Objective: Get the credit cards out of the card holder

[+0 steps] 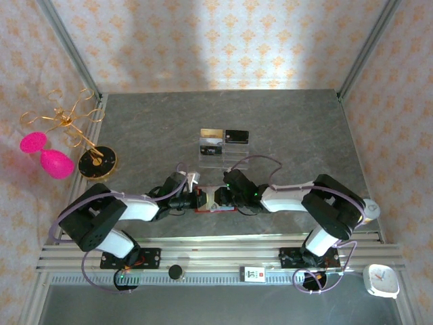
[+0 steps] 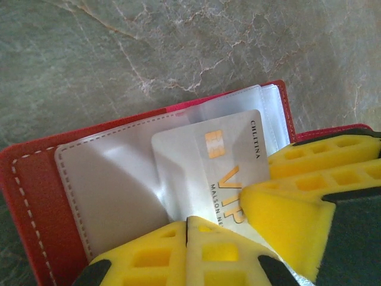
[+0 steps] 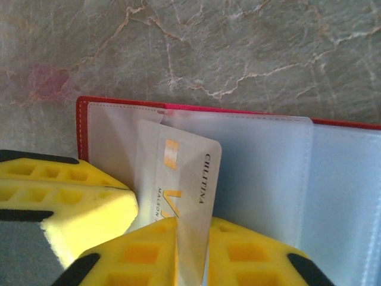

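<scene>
The card holder [image 1: 211, 210] is a red wallet lying open on the table between both arms, its clear sleeves [image 2: 113, 179] facing up. A whitish credit card [image 3: 187, 167] with gold VIP lettering sticks partway out of a sleeve, tilted. My right gripper [image 3: 191, 225] is closing on this card's near edge, one finger on each face. My left gripper [image 2: 188, 220] is shut, its tips resting on the sleeve beside the card [image 2: 208, 173]. The right gripper's fingers [image 2: 297, 196] show at the right of the left wrist view. From above, the left gripper [image 1: 200, 198] and right gripper [image 1: 220, 198] nearly touch.
A clear tiered stand [image 1: 223, 150] with a gold and a black card stands behind the wallet. A gold wire rack [image 1: 64, 122] with pink shapes and a round black base [image 1: 97, 161] stand at the far left. A white clock [image 1: 381, 281] sits at the near right.
</scene>
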`<state>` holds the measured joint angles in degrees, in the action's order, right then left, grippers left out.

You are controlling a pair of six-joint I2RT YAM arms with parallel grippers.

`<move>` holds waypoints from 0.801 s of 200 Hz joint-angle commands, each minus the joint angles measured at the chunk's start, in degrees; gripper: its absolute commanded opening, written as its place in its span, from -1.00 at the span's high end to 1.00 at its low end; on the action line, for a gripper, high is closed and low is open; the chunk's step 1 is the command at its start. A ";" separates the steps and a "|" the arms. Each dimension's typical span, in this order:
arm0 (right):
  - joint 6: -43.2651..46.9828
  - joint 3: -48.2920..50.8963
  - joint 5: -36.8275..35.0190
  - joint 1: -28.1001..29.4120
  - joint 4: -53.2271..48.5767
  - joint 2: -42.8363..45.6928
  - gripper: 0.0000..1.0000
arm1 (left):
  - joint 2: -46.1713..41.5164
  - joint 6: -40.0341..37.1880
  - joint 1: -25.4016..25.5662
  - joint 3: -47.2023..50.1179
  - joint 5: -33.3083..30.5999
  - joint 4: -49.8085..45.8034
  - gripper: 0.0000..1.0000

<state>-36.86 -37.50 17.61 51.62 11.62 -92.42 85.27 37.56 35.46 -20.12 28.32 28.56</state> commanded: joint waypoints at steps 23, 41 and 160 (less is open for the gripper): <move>0.00 1.52 -4.64 -1.51 -4.08 3.25 1.00 | 0.44 -1.10 -2.42 1.66 0.11 -0.72 1.00; 0.48 4.22 -5.45 -3.45 -4.53 7.31 1.00 | 0.67 -1.13 -3.03 1.97 1.22 0.12 1.00; 45.25 -23.36 -8.61 -6.51 -19.26 9.94 1.00 | -25.96 4.34 -9.77 -0.51 1.94 -8.43 0.19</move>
<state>-9.63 -52.62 12.12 46.06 -2.28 -77.47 65.39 42.17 29.06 -19.55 31.03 28.03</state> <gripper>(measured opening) 0.041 0.328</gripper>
